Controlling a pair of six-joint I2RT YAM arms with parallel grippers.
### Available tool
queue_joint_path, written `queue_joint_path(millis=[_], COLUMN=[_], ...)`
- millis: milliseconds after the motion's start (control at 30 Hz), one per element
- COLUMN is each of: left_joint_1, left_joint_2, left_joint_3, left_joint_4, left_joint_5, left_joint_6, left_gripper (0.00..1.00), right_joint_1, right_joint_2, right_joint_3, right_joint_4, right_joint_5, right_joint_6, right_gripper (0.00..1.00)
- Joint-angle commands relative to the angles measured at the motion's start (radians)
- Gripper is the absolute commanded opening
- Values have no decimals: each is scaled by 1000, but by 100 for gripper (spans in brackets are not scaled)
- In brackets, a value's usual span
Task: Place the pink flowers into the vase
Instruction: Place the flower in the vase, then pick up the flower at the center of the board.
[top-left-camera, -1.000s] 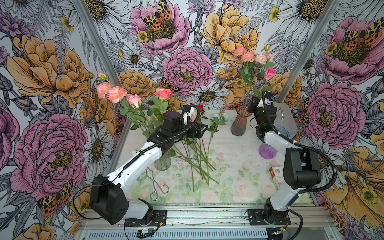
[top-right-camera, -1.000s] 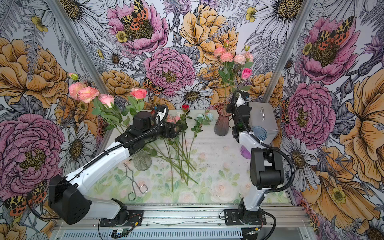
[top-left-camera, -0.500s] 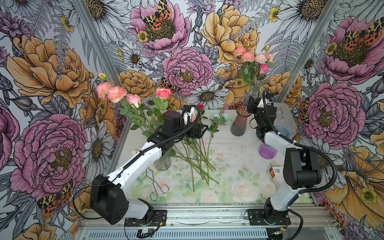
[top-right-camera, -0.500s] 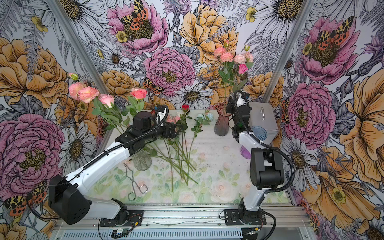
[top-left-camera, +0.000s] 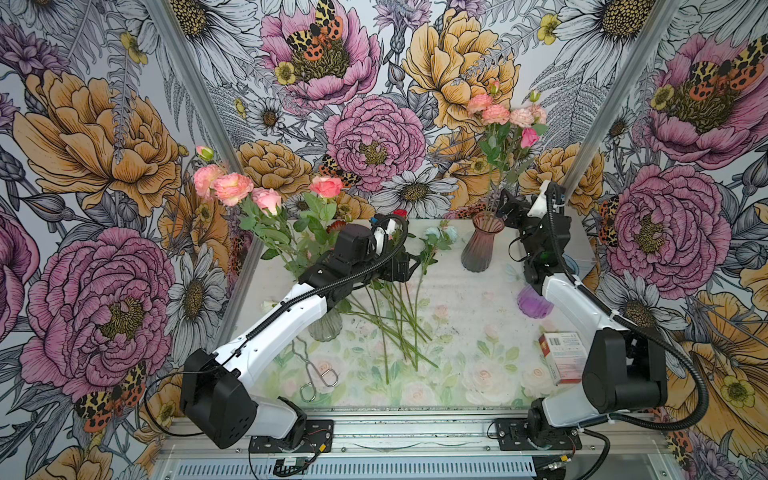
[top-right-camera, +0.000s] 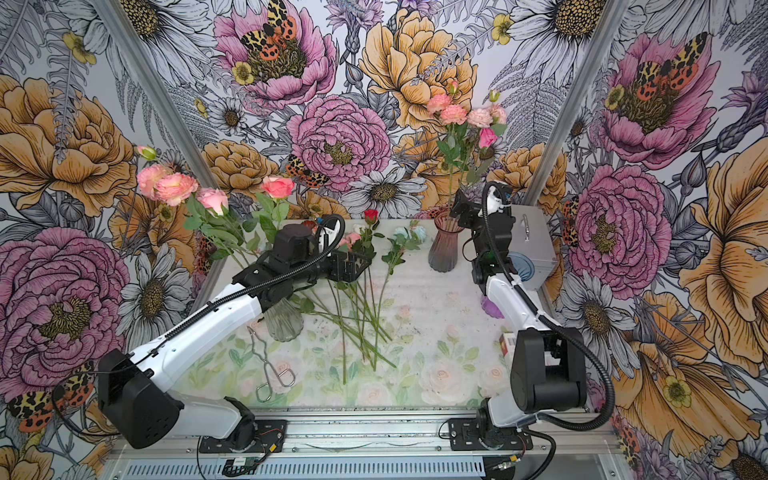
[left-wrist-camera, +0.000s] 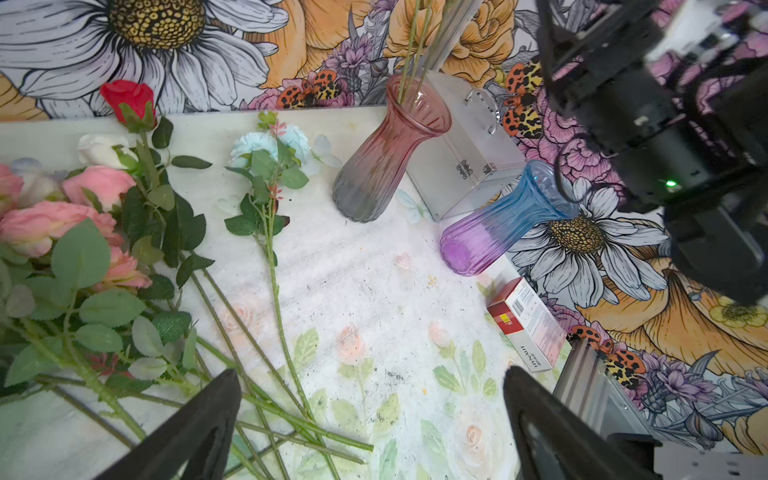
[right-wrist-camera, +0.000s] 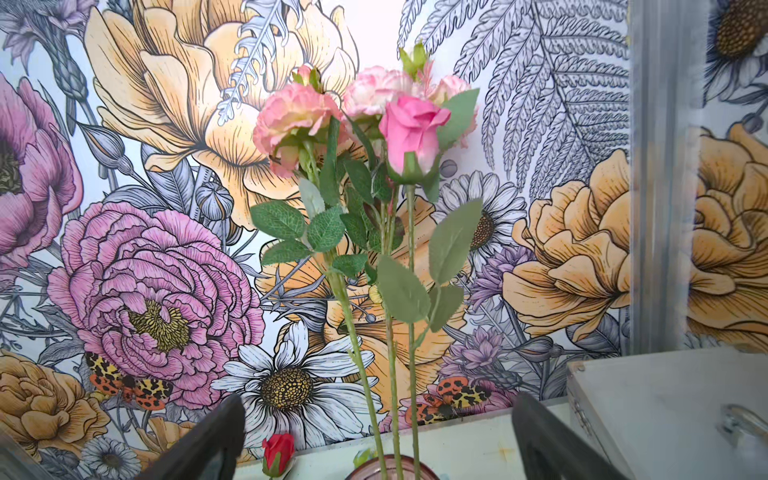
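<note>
A ribbed vase (top-left-camera: 482, 245) (top-right-camera: 444, 247), pink above and grey below, stands at the back right. Pink flowers (top-left-camera: 505, 118) (right-wrist-camera: 411, 124) stand upright in it on three green stems. My right gripper (top-left-camera: 505, 208) (right-wrist-camera: 376, 440) is open just above the vase mouth, with the stems between its fingers and touching neither. My left gripper (top-left-camera: 409, 266) (left-wrist-camera: 372, 415) is open and empty, high over loose stems on the table. More pink flowers (left-wrist-camera: 54, 224) lie there beside it. Others (top-left-camera: 232, 187) stand in a clear glass vase (top-left-camera: 326, 328) under the left arm.
On the table lie a red rose (left-wrist-camera: 126, 97), pale blue blooms (left-wrist-camera: 270, 143) and a white bud (left-wrist-camera: 97, 149). A blue-purple vase (left-wrist-camera: 498, 224), a silver case (top-right-camera: 532, 245) and a red-white carton (top-left-camera: 561, 357) stand along the right side. Metal tongs (top-left-camera: 316, 374) lie front left.
My right gripper has opened and let go of the deep pink rose's stem, which now stands in the vase with its head shifted slightly left. The left arm has not moved.
</note>
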Motion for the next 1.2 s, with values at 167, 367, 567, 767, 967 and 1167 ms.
queue_joint_path(millis=[167, 367, 567, 767, 967, 1167], left_joint_1=[-13, -25, -42, -31, -5, 13], left_joint_2=[51, 167, 204, 264, 345, 397], left_joint_3=[25, 30, -16, -27, 11, 48], left_joint_4=[-206, -364, -363, -363, -360, -349], left_joint_5=[-42, -188, -243, -294, -331, -357], left_joint_6=[-190, -253, -334, -338, -315, -323], left_gripper=[98, 91, 89, 84, 74, 62], right_joint_1=[45, 101, 101, 102, 103, 106], right_joint_2=[-201, -323, -399, -359, -340, -360], right_joint_3=[-79, -121, -158, -152, -140, -143], right_joint_4=[-276, -418, -453, -449, -453, -473], right_joint_5=[-64, -106, -67, -134, -181, -186], right_joint_6=[38, -8, -37, -6, 28, 39], right_gripper=[99, 99, 99, 99, 99, 99])
